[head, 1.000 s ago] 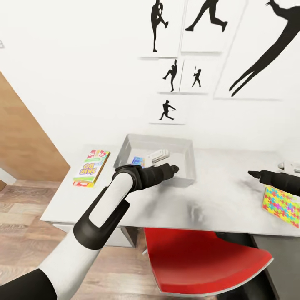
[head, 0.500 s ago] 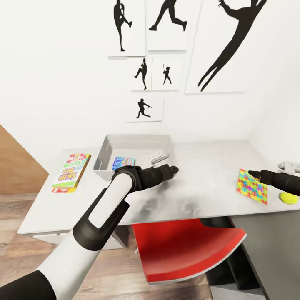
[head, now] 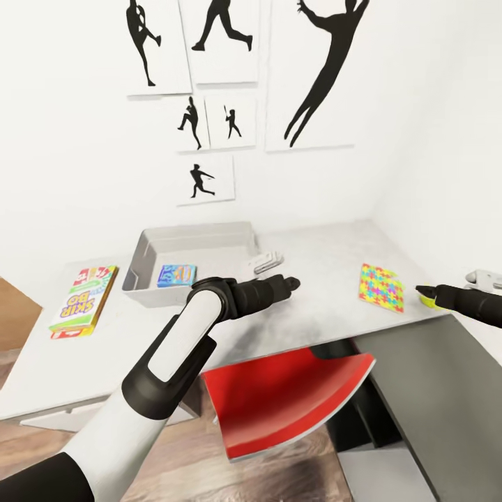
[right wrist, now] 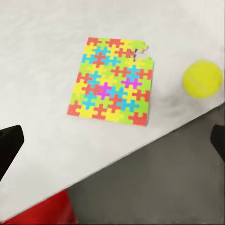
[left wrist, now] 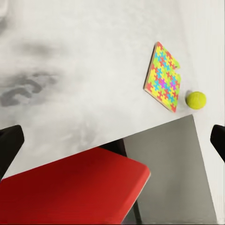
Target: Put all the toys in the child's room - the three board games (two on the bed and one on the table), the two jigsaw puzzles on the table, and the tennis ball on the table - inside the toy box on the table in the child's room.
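A colourful jigsaw puzzle [head: 381,286] [left wrist: 164,77] [right wrist: 112,80] lies flat near the table's right end. The yellow tennis ball [right wrist: 202,78] [left wrist: 196,100] rests just beside it at the table edge. The grey toy box [head: 150,240] stands at the back left with a small blue box [head: 176,275] inside. The pale item [head: 265,262] by its right rim is part of my left gripper. A Skip-Bo board game [head: 82,300] lies left of the box. My left gripper [head: 293,282] [left wrist: 112,145] hovers open over mid-table. My right gripper [head: 422,289] [right wrist: 112,140] hangs open and empty above the ball.
A red chair [head: 286,390] is tucked under the grey table [head: 328,258] right in front of me. A grey cabinet top [head: 432,390] adjoins the table's right end. White walls with silhouette posters close off the back and right.
The whole view has swung to the right, so the table and box slid left in the picture. The puzzle and ball have slid left too. Both grippers stay open.
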You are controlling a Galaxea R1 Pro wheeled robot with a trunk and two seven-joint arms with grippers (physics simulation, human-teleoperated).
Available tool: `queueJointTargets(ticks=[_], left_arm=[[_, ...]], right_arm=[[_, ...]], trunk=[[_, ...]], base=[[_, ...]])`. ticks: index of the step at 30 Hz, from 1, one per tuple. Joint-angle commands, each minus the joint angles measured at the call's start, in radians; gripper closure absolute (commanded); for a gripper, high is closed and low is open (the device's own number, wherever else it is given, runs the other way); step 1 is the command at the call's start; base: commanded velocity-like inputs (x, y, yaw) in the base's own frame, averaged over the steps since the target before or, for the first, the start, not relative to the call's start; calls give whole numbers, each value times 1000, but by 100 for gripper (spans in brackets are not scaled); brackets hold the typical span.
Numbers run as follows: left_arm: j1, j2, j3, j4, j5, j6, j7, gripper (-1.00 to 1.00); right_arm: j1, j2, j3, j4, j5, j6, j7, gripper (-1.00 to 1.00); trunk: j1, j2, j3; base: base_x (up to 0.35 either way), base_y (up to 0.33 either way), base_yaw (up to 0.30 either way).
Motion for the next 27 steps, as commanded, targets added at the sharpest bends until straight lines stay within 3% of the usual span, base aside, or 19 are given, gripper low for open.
queueJointTargets(ticks=[1, 8, 21, 24, 27], left_arm=[[-1, 0, 0, -1, 6, 3, 6, -100], [0, 0, 0, -1, 6, 3, -1, -100], [3, -3, -12, 0, 1, -1, -18, -100], [6, -7, -41, 0, -4, -6, -19, -100], [10, -9, -97, -1, -6, -9, -16, -100]], right_arm=[[-1, 0, 0, -1, -10, 4, -10, -100], [-1, -1, -1, -1, -10, 4, -10, -100], [-3, -1, -8, -1, -10, 11, -8, -100], [-2, -1, -13, -1, -11, 31, -8, -100], [-1, -1, -40, -1, -11, 57, -8, -100]], trunk=[[0, -2, -2], [0, -2, -2], [0, -2, 1], [0, -2, 4], [0, -2, 7]], base=[[-222, 158, -297], [-153, 116, -297], [-24, 18, -291], [-3, 3, -261], [-2, 1, -253]])
